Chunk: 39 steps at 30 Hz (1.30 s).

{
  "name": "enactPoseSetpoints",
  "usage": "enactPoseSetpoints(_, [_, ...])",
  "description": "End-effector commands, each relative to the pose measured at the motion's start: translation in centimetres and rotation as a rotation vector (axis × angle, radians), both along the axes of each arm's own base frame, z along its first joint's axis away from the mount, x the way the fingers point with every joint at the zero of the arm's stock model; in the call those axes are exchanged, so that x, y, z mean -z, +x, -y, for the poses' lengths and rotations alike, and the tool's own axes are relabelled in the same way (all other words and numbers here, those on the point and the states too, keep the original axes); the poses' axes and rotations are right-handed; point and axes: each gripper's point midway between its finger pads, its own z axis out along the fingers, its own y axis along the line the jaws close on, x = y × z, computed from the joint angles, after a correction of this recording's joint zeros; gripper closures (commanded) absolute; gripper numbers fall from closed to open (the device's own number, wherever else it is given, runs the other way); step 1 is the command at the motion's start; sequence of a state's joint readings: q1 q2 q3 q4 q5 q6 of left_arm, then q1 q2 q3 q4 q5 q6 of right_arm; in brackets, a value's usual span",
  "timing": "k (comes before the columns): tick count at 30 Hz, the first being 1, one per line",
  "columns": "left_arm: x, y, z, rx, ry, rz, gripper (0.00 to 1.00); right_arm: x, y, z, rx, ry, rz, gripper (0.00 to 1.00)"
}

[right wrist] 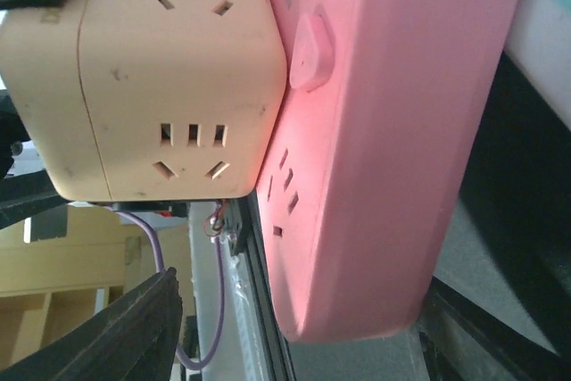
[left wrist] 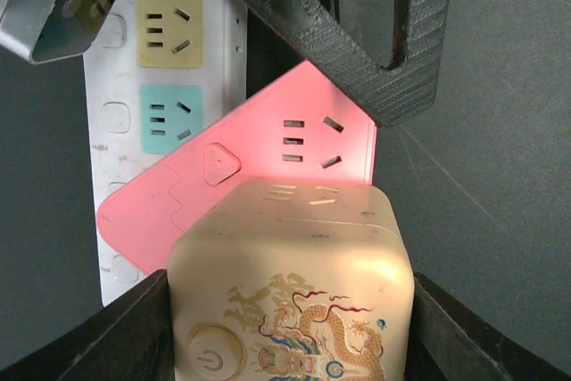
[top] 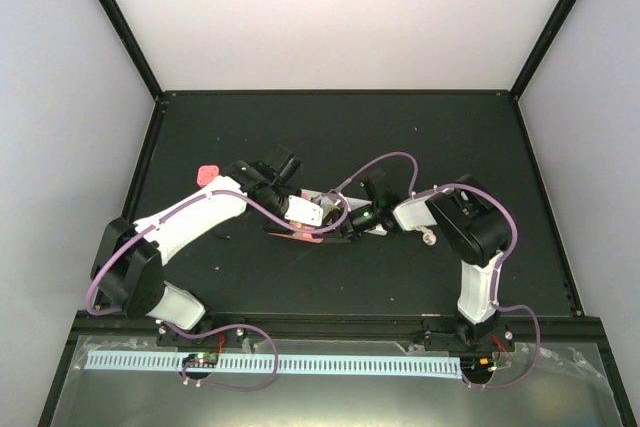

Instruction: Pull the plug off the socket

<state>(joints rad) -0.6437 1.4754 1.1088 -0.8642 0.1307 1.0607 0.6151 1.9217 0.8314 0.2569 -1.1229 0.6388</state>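
A cream cube plug (left wrist: 290, 292) with a dragon print sits between my left gripper's (left wrist: 290, 332) fingers, which press on both of its sides. One face of the cube (right wrist: 161, 78) rests against a pink power strip (right wrist: 393, 131). That pink strip (left wrist: 268, 158) lies slanted across the white socket strip (left wrist: 169, 86) with its yellow and blue outlet faces. My right gripper (right wrist: 303, 341) straddles the pink strip's end. Its left finger (right wrist: 134, 327) stands clear of the strip, so it is open. From above, both grippers (top: 300, 215) (top: 355, 219) meet at mid-table.
A small pink object (top: 207, 174) lies on the black table just beyond the left arm. A small white piece (top: 428, 238) lies near the right arm's wrist. Purple cables loop over both arms. A grey metal piece (left wrist: 53, 6) overhangs the white strip's top.
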Motion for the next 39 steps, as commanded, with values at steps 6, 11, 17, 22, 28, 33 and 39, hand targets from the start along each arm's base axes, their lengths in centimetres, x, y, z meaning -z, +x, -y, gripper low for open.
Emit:
enactPoseSetpoints(6, [-0.8,1.4,1.5,-0.004,-0.050,0.030,0.65,0.0,1.2,-0.4,0.138,0.075,-0.035,0.36])
enactPoseSetpoints(11, [-0.4,1.3,1.4,-0.001,-0.044,0.020,0.66,1.1,2.0,-0.4,0.189,0.038,-0.033,0.35])
enactPoseSetpoints(17, [-0.5,1.3,1.5,0.002,-0.049,0.019,0.66,2.7,2.3,-0.1,0.215,-0.019,-0.041,0.35])
enactPoseSetpoints(22, [-0.4,1.3,1.5,0.002,-0.047,0.016,0.66,2.7,2.3,-0.2,0.212,-0.015,-0.037,0.42])
enactPoseSetpoints(28, [-0.3,1.3,1.6,0.001,-0.049,0.007,0.66,2.1,3.1,0.6,0.271,0.016,0.002,0.41])
enactPoseSetpoints(33, [-0.2,1.3,1.7,0.000,-0.050,0.007,0.66,0.7,3.7,0.4,0.314,0.101,0.000,0.43])
enactPoseSetpoints(39, [-0.2,1.2,1.6,-0.002,-0.049,0.003,0.66,0.1,3.7,0.4,0.337,0.144,-0.006,0.56])
